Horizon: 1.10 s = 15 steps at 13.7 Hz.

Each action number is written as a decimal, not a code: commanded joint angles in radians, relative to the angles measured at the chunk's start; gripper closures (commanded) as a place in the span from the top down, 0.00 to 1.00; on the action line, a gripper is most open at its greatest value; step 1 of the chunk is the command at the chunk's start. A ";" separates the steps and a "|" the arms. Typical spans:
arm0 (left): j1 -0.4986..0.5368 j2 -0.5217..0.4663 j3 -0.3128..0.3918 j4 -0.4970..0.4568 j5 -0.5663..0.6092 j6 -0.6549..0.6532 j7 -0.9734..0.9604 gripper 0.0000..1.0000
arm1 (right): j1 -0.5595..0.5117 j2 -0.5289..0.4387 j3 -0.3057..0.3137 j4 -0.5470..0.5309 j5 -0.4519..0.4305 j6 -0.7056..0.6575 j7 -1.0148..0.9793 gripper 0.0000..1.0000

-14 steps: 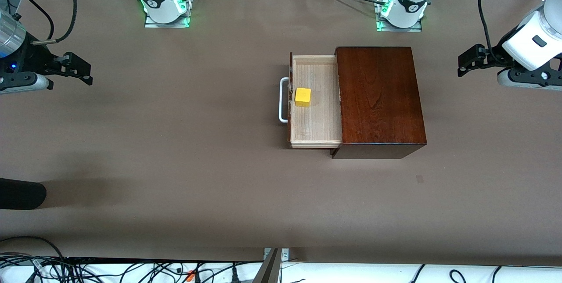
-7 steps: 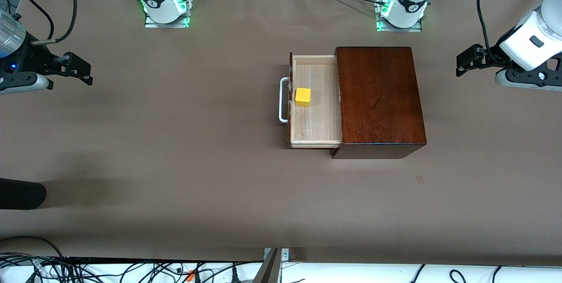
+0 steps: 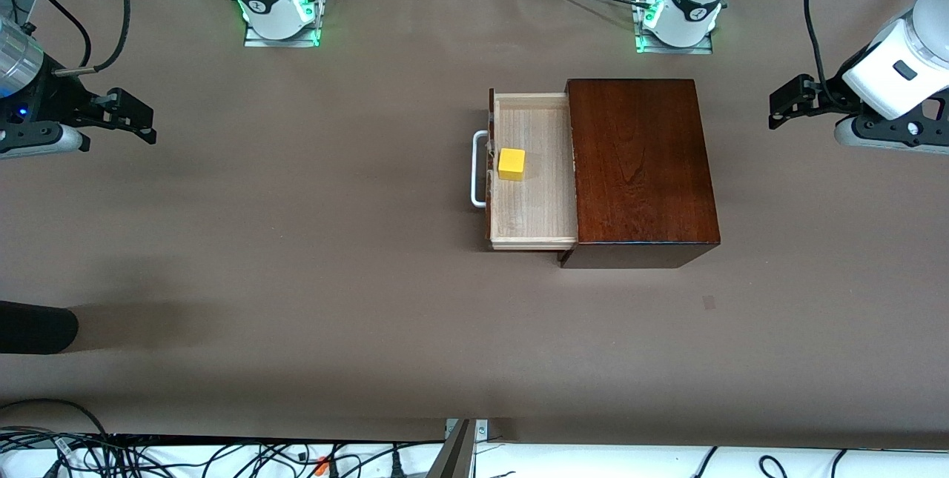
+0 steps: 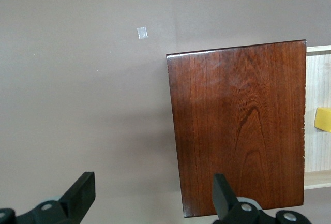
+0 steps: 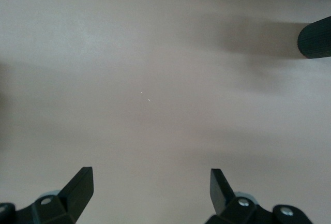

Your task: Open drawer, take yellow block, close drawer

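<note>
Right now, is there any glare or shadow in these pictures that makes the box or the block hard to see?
Front view: even light, soft shadows on the table, yellow block sharp in the open drawer. Left wrist view: a pale sheen on the wooden box, grain still readable, the block cut off at the edge. Right wrist view: washed-out table, one broad shadow.

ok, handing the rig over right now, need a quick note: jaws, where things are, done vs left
Left gripper: jaws open, empty, over bare table at the left arm's end, apart from the box.
Right gripper: jaws open, empty, over bare table at the right arm's end.
Drawer: pulled out of the box toward the right arm's end.
Yellow block: lies in the drawer near the white handle.
Done: drawer opened.
Left: take the block, close the drawer.
</note>
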 commanded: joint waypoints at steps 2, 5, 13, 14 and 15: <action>-0.001 -0.013 -0.001 -0.020 -0.012 0.007 0.019 1.00 | 0.000 0.000 0.008 0.015 -0.010 -0.007 0.009 1.00; -0.001 -0.011 -0.001 -0.020 -0.012 0.007 0.019 1.00 | -0.001 0.000 0.008 0.015 -0.010 -0.007 0.009 1.00; -0.001 -0.011 -0.001 -0.020 -0.013 0.007 0.019 1.00 | 0.034 0.016 0.027 0.015 0.002 0.007 -0.004 1.00; -0.001 -0.011 -0.001 -0.020 -0.012 0.007 0.019 1.00 | 0.034 0.017 0.027 0.015 0.002 0.007 -0.004 1.00; -0.001 -0.011 -0.001 -0.020 -0.012 0.007 0.019 1.00 | 0.034 0.017 0.027 0.015 0.001 0.007 -0.005 1.00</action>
